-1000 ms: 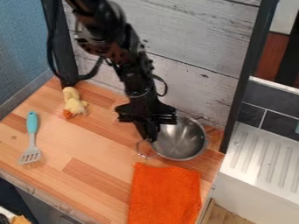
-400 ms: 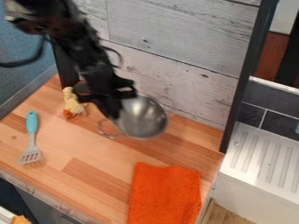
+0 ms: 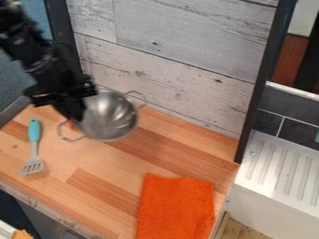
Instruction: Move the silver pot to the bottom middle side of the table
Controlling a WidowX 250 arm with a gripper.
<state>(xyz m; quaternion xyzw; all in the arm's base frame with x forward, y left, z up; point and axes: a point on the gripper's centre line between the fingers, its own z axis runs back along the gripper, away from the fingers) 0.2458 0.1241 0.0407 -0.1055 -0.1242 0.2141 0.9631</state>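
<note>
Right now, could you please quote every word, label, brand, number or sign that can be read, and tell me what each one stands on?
There are none that can be read.
Silver pot, spatula, orange cloth: no lettering or numbers to be seen.
Wall planks: only grain and dark spots.
Black arm: any print would be too small or blurred to read.

Striped wooden tabletop (image 3: 168, 149) bore a slotted grey spatula with turquoise handle (image 3: 33, 148) at view's left, its head nearer the front edge; an orange cloth (image 3: 176, 205) lay near the right edge.
</note>
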